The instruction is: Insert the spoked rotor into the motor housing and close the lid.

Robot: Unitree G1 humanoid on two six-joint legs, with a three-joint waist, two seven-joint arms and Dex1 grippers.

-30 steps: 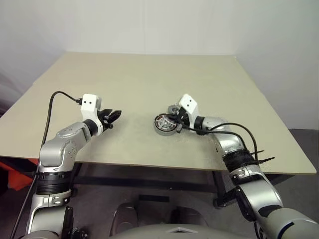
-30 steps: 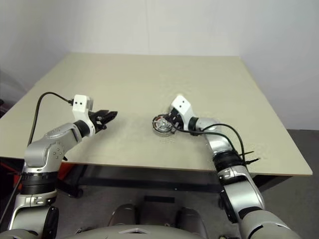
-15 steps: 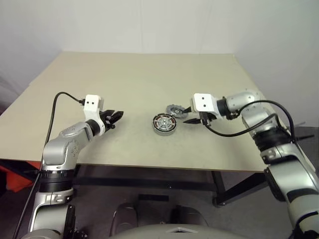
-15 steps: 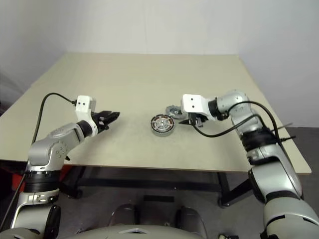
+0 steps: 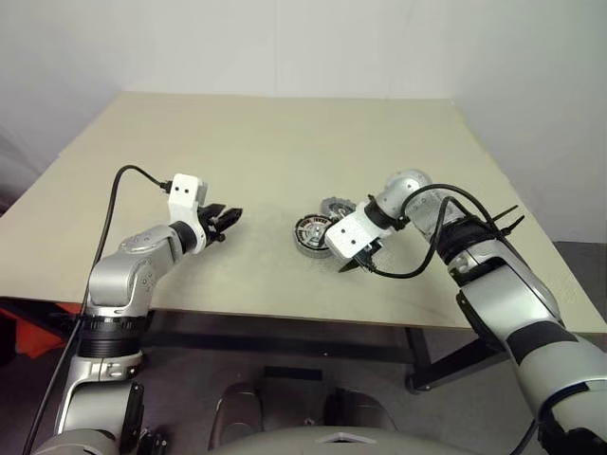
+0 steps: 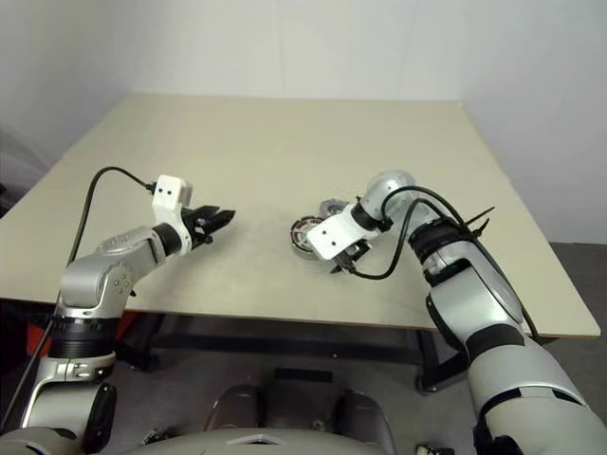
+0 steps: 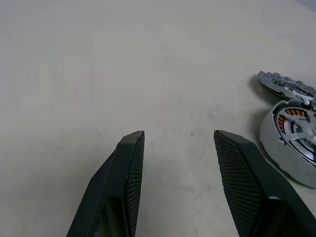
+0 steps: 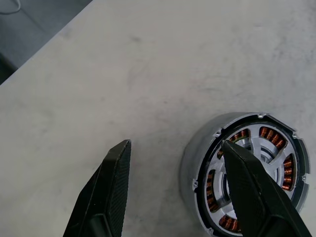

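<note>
The motor housing (image 5: 309,235) sits mid-table, a round grey-walled ring (image 8: 191,170) with copper windings. The silver spoked rotor (image 8: 270,157) lies inside it, its spokes over the windings. The darker notched lid (image 5: 333,206) lies flat on the table just behind the housing, touching or nearly touching it (image 7: 285,87). My right gripper (image 5: 351,265) points down at the housing's near right side. It is open and empty, one finger (image 8: 247,187) over the housing's rim. My left gripper (image 5: 226,218) hovers well to the left of the housing (image 7: 289,143), open and empty.
The beige table (image 5: 285,142) stretches wide behind the parts. Its front edge (image 5: 285,318) runs close below both grippers. A black cable (image 5: 417,270) loops from my right wrist over the table.
My right gripper, shut at the housing a second ago, swung out to the right and opened. It has come back turned downward at the housing's near side. The left arm stayed put.
</note>
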